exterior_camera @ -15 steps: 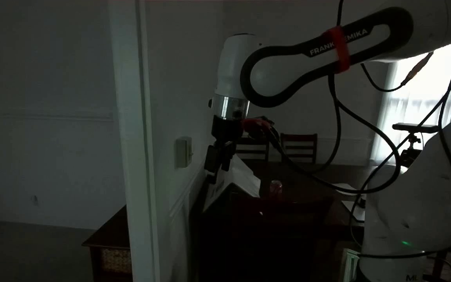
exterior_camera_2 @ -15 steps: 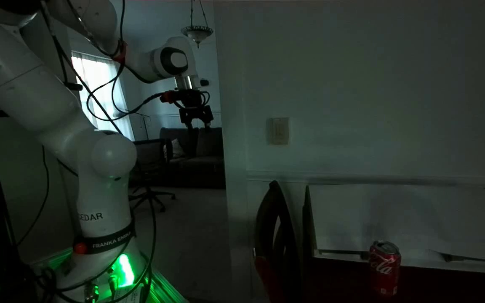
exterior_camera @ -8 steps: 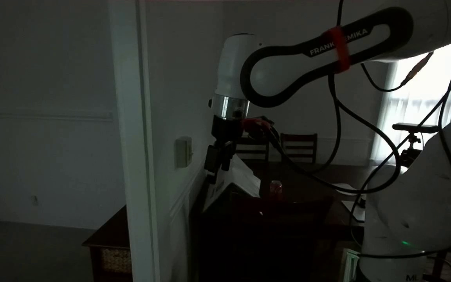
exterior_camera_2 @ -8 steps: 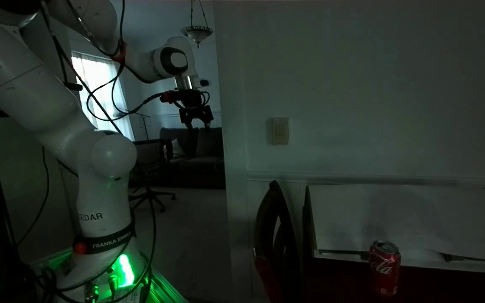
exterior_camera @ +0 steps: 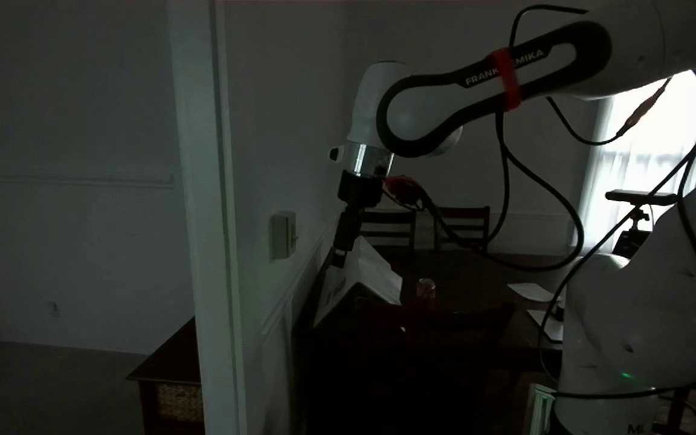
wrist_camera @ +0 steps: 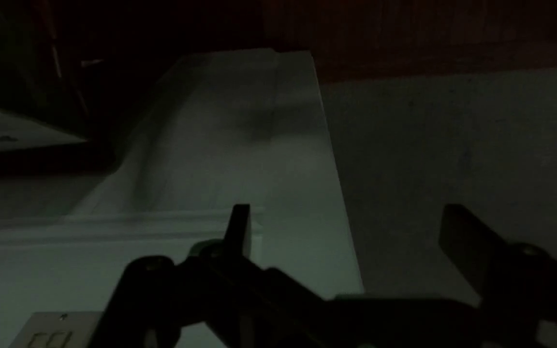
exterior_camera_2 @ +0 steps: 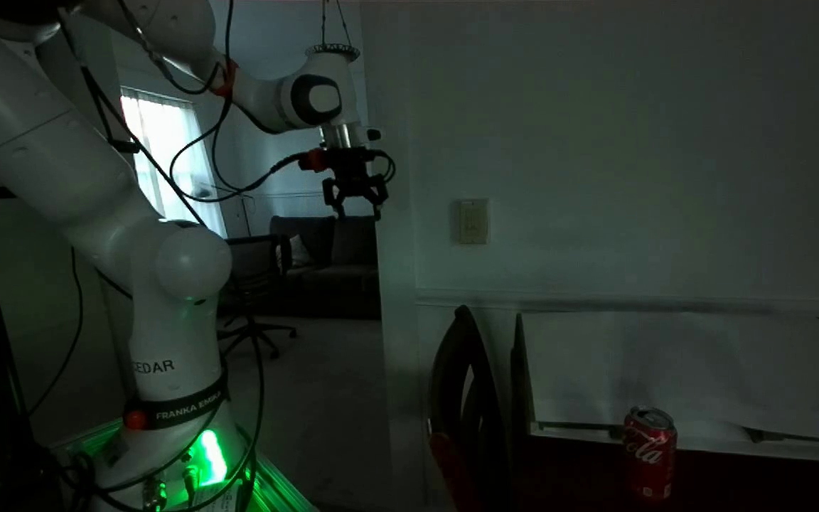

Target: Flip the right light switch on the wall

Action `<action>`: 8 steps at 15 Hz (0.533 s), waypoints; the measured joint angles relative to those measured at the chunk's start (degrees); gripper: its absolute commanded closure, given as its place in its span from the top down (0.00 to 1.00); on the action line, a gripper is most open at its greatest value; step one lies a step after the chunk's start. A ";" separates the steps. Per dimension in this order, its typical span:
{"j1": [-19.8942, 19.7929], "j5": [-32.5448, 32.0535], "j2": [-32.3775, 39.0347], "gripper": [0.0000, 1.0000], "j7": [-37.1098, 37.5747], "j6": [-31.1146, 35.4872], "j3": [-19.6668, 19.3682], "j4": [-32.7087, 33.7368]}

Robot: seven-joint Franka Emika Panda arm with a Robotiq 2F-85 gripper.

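Claw [exterior_camera_2: 360, 212] is black. Arm [exterior_camera_2: 189, 263] is white with black loop trim [exterior_camera: 597, 48] and a red strap [exterior_camera: 508, 78]. Switch plate [exterior_camera_2: 473, 222] looks pale cream, wall [exterior_camera_2: 630, 142] dull grey. Can [exterior_camera_2: 649, 466] is red, white script [exterior_camera_2: 645, 449]. Base light [exterior_camera_2: 212, 455] glows bright green. Sofa [exterior_camera_2: 354, 245] dark grey.

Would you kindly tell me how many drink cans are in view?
1: the red cylindrical metal can, upright on the dark tabletop, seen in both exterior views. The wrist view shows none; deep shadow may hide others.

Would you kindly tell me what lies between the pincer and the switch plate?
In an exterior view, only the wall and its edge trim show between the pincer and the switch plate; that stretch looks bare.
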 measured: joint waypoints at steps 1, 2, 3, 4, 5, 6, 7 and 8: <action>0.17 -0.01 0.12 1.00 -4.83 1.41 -3.38 -0.39; 0.13 0.10 0.30 1.00 -9.56 2.83 -6.73 -0.85; -0.02 0.36 0.61 1.00 -13.76 4.31 -9.81 -1.22; -0.05 1.28 1.01 1.00 -17.57 5.73 -12.85 -1.53; 0.06 3.25 1.54 1.00 -21.36 7.00 -15.77 -1.76; 0.23 6.04 2.16 1.00 -25.18 7.96 -18.48 -1.87; 0.48 9.60 2.80 1.00 -28.78 8.28 -21.03 -1.83; 0.70 13.20 3.39 1.00 -31.98 8.27 -23.36 -1.65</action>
